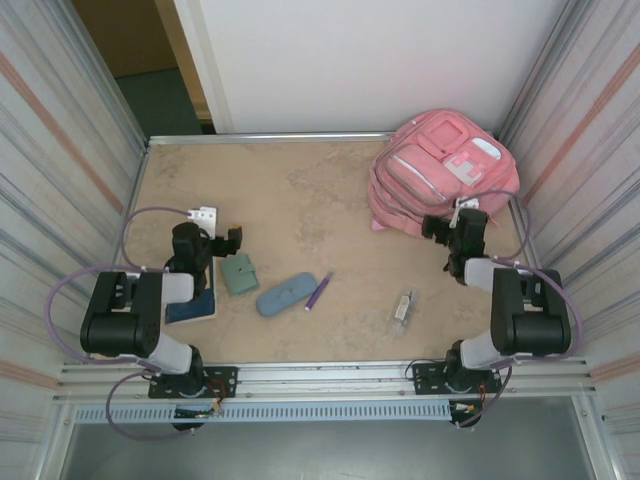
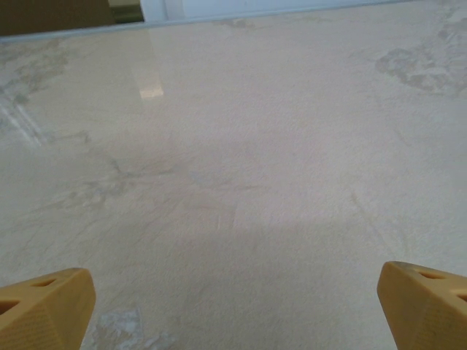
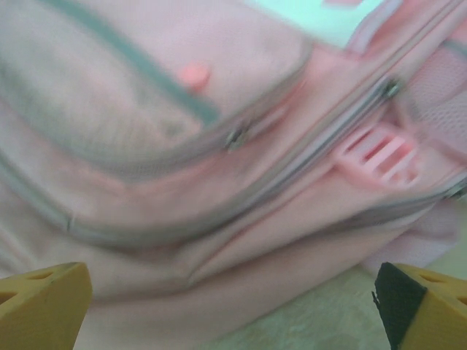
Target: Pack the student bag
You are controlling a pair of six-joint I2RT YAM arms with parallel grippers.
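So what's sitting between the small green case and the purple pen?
A blue-grey oval pouch lies on the table between the green case and the purple pen, as the top external view shows.

- I count one student bag [image 1: 432, 170]
- one green case [image 1: 239, 273]
- one blue-grey pouch [image 1: 285, 294]
- one purple pen [image 1: 318, 291]
- one small clear item [image 1: 403, 308]
- one dark blue flat thing [image 1: 190, 312]

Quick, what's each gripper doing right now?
Left gripper: open, holding nothing, above the table.
Right gripper: open, holding nothing, facing the pink backpack.
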